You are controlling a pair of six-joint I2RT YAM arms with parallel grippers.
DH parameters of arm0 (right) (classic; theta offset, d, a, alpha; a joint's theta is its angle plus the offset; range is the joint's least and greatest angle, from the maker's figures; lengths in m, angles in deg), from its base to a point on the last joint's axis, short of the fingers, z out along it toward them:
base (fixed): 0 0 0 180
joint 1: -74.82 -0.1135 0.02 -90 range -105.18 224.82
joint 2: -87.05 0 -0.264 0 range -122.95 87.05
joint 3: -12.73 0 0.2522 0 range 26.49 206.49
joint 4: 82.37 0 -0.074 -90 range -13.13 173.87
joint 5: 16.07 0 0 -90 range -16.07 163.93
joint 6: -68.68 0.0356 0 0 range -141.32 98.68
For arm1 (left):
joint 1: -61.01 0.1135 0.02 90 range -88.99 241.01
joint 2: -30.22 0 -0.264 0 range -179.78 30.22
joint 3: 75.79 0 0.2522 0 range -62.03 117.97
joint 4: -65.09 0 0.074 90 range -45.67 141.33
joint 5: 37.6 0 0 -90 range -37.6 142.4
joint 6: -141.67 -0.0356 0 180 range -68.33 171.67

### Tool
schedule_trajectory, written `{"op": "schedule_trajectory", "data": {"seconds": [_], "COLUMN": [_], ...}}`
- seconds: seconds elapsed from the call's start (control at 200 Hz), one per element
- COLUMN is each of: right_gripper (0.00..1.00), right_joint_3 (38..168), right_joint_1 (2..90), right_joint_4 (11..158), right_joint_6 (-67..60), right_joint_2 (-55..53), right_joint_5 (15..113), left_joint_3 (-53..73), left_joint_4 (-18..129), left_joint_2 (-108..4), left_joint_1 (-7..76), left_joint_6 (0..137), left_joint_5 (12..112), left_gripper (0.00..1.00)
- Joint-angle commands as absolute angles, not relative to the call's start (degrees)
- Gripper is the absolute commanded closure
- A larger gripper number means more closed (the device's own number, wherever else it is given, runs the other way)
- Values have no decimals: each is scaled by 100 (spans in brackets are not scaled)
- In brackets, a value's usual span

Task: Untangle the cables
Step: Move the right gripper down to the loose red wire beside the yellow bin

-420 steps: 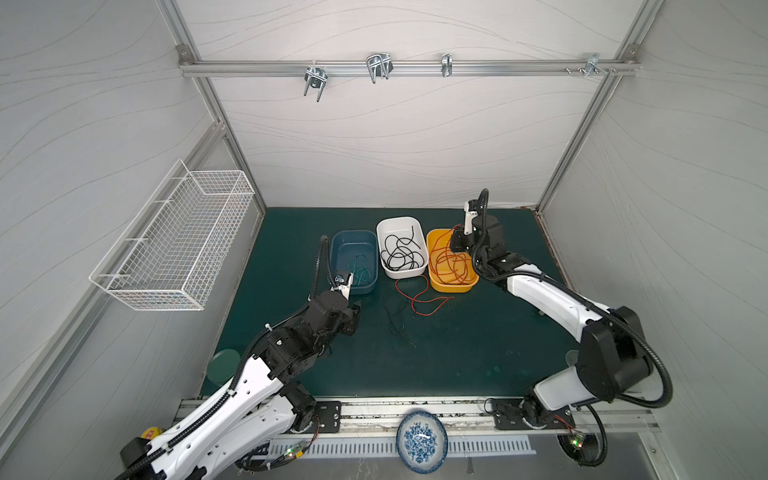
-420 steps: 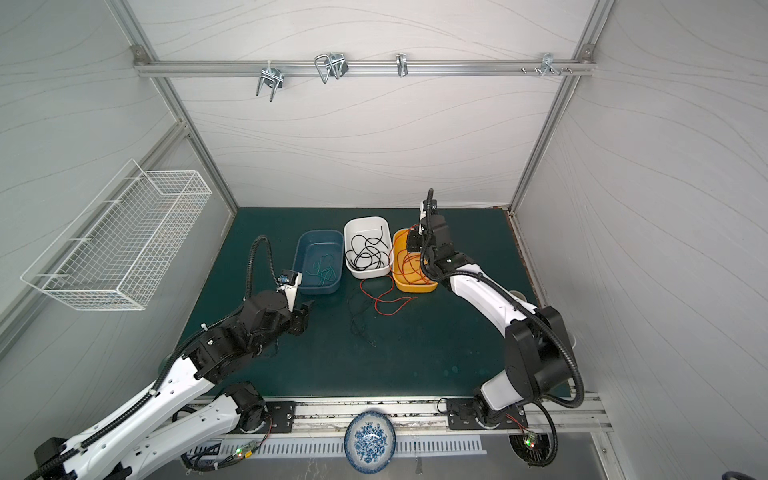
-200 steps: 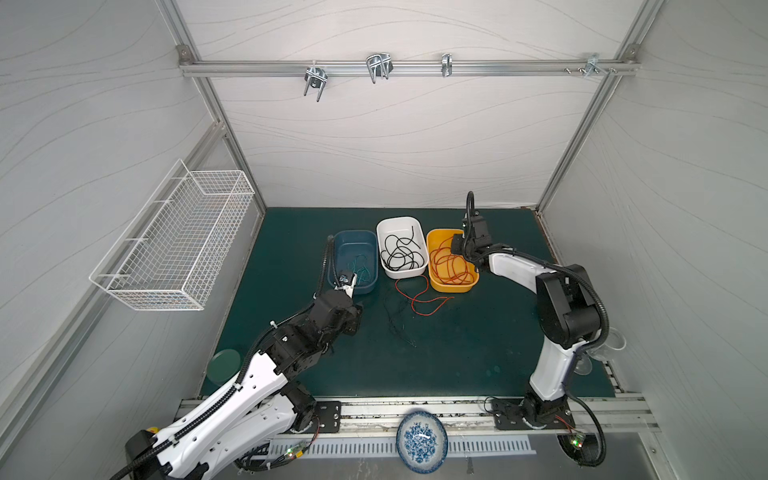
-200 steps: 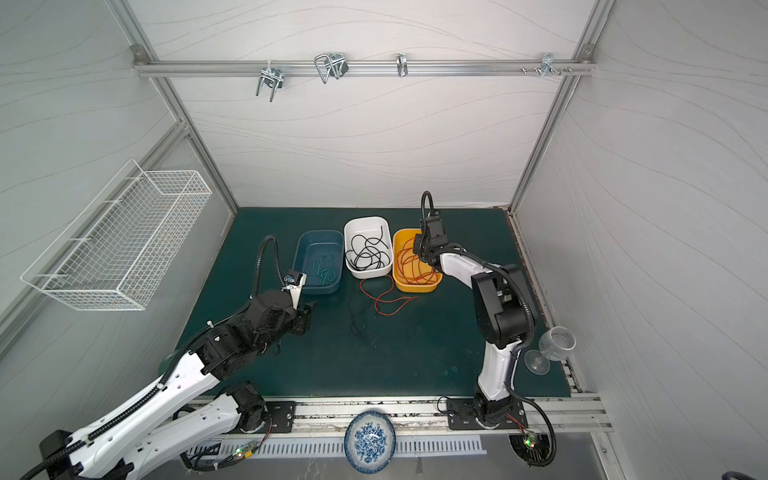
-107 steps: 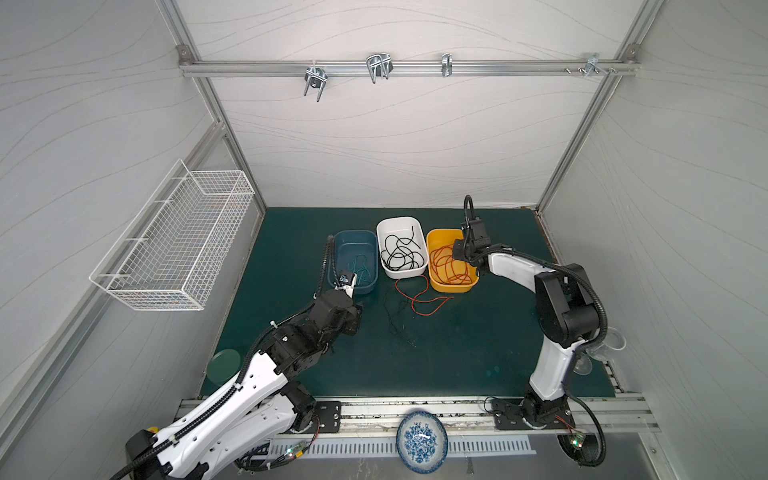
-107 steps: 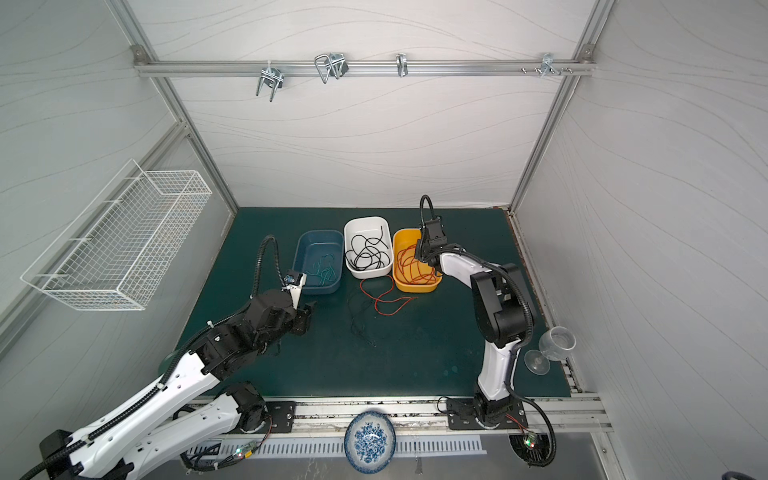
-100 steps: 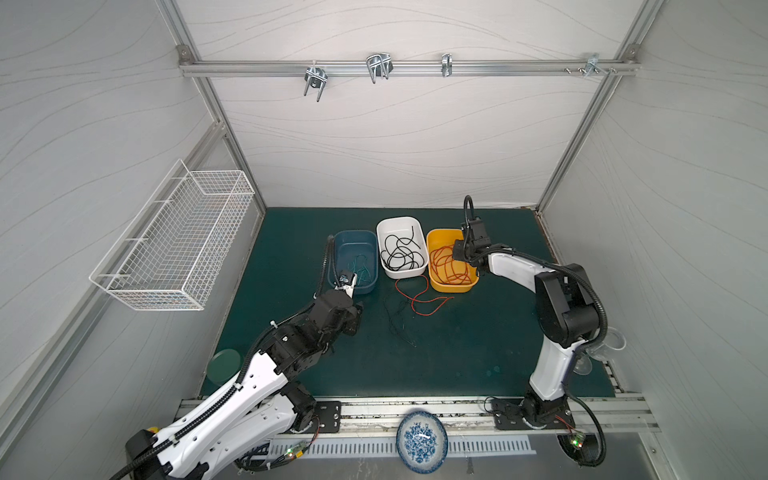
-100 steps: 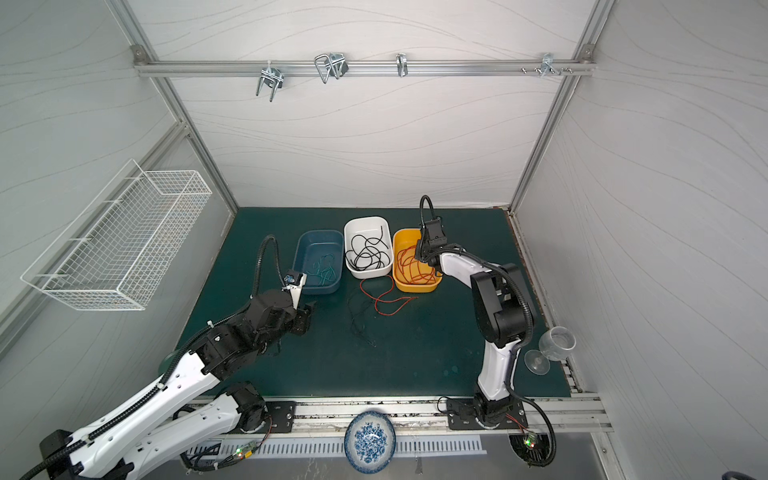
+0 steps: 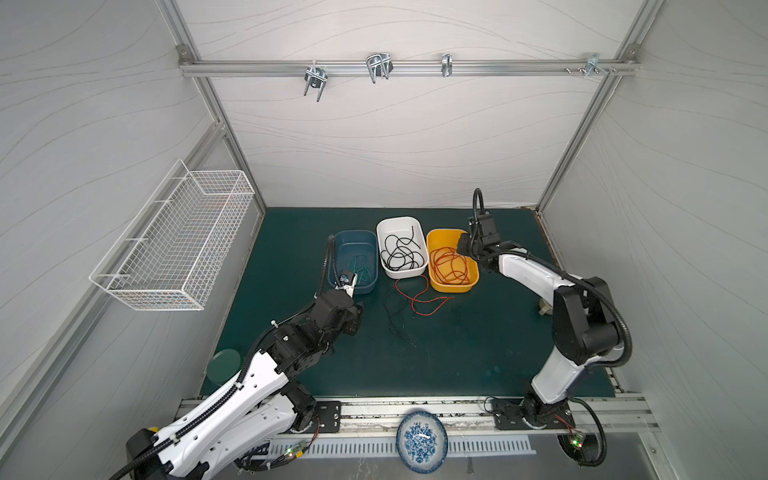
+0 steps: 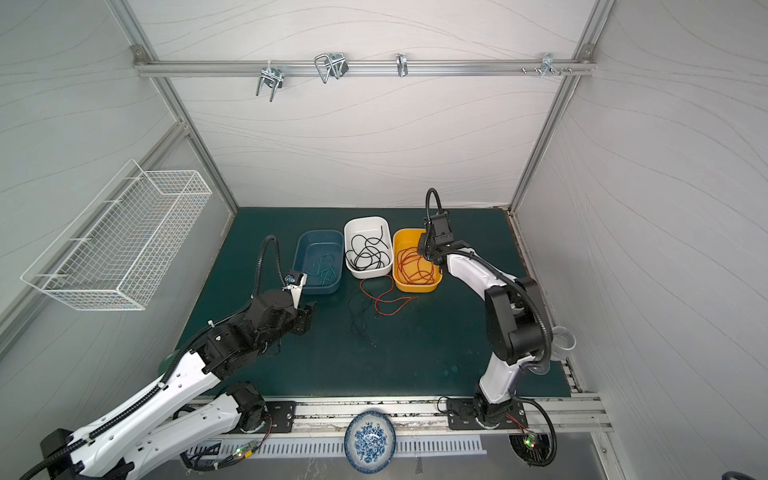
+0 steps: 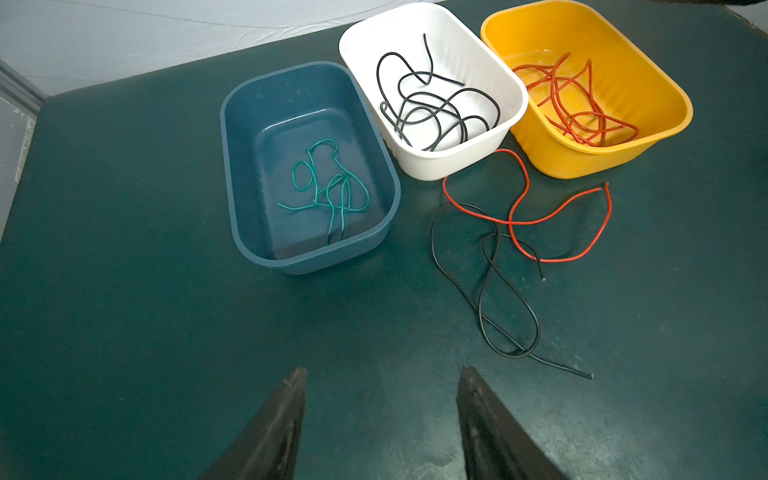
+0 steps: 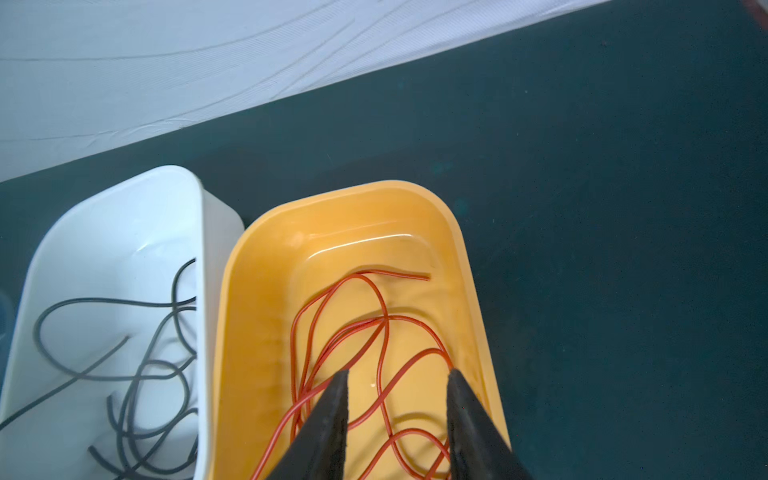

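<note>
On the green mat a red cable and a black cable lie loose and cross each other in front of the bins. More red cables lie in the yellow bin. Black ones fill the white bin, and teal ones sit in the blue bin. My right gripper hangs open just over the yellow bin, with the red loops beneath its fingers and nothing held. My left gripper is open and empty above bare mat, in front of the blue bin.
A white wire basket hangs on the left wall. A green lid lies at the mat's front left. A blue patterned plate sits on the front rail, and a clear cup stands at the right edge.
My right gripper came down over the yellow bin and its jaws have opened from shut. The left arm has stayed where it was.
</note>
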State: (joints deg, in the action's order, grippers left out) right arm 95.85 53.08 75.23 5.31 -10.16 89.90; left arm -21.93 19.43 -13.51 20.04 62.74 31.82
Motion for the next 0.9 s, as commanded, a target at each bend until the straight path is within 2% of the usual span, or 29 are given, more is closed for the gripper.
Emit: {"op": "schedule_trajectory", "data": {"seconds": [0.0, 0.3, 0.37, 0.39, 0.415, 0.43, 0.7, 0.895], "right_gripper": [53, 40, 28, 20, 5, 2, 1, 2], "right_joint_3": [9310, 8346, 7994, 7875, 7755, 7683, 6876, 6849], "right_joint_1": [5181, 4131, 3863, 3785, 3689, 3633, 2828, 2785], "right_joint_4": [7439, 7395, 7475, 7500, 7523, 7536, 7738, 7585], "right_joint_6": [682, 884, 1078, 1141, 1233, 1294, 2532, 3196], "right_joint_2": [-527, 528, 820, 887, 974, 1007, 1203, 804], "right_joint_5": [8788, 8568, 8577, 8569, 8579, 8582, 8746, 8864], "left_joint_3": [-2165, -2150, -2167, -2160, -2168, -2169, -2161, -2175], "left_joint_4": [2163, 2118, 2101, 2111, 2115, 2108, 2086, 2077], "left_joint_2": [-1379, -1338, -1307, -1297, -1293, -1280, -1298, -1256], "left_joint_1": [2021, 2015, 2015, 2016, 2019, 2017, 2015, 2016], "left_joint_6": [6232, 6240, 6231, 6230, 6224, 6227, 6233, 6231], "left_joint_5": [3178, 3175, 3201, 3208, 3203, 3206, 3223, 3192], "left_gripper": [40, 40, 40, 40, 40, 40, 40, 40]}}
